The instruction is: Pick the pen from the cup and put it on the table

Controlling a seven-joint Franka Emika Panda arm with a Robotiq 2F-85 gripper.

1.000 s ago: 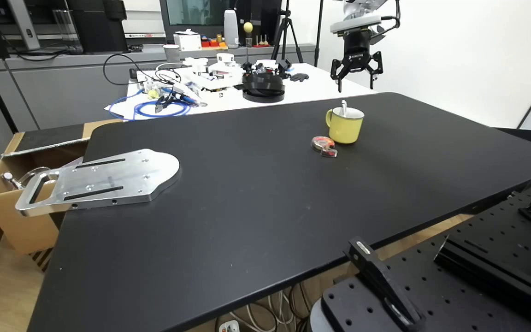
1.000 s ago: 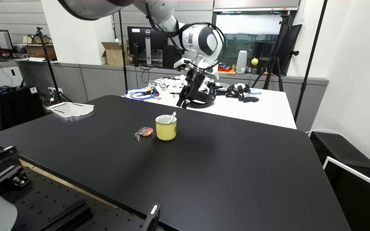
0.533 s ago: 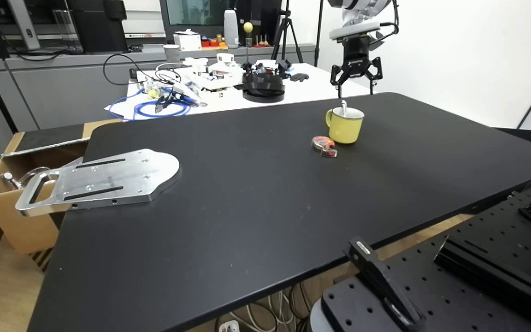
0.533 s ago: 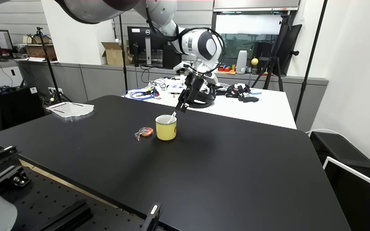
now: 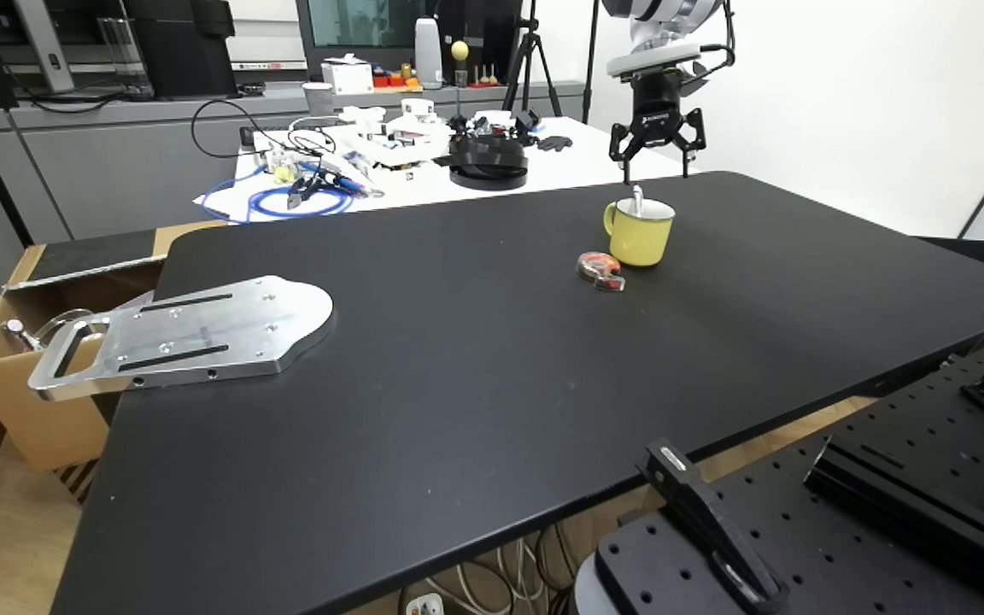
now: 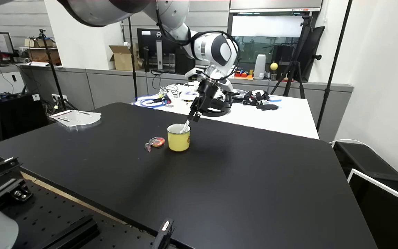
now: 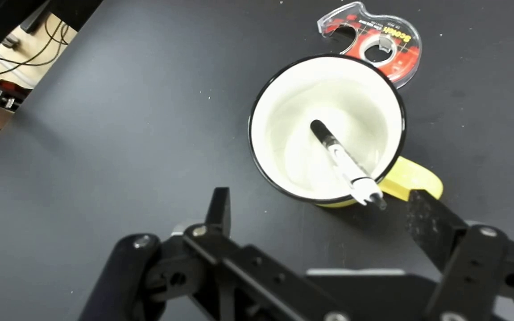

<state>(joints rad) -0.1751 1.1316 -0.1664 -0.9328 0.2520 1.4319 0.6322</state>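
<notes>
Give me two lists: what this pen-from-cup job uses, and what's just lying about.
For the job:
yellow cup
pen, leaning inside it
black table, where the pen goes
pincer, open, holding nothing

Just lying about:
Scotch tape, beside the cup
metal plate
cardboard box
round black object, on the white table

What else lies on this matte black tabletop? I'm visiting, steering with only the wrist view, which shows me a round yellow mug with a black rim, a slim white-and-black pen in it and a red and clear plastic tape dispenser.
Observer: A flat silver metal plate; in an exterior view, its handle end juts past the edge of the black table.
Visitor: How high is the black two-fingered claw compared with the yellow mug? From here I can't judge.
Observer: Above the mug's rim, it seems: in both exterior views the fingertips show higher in the picture than the rim does.
</notes>
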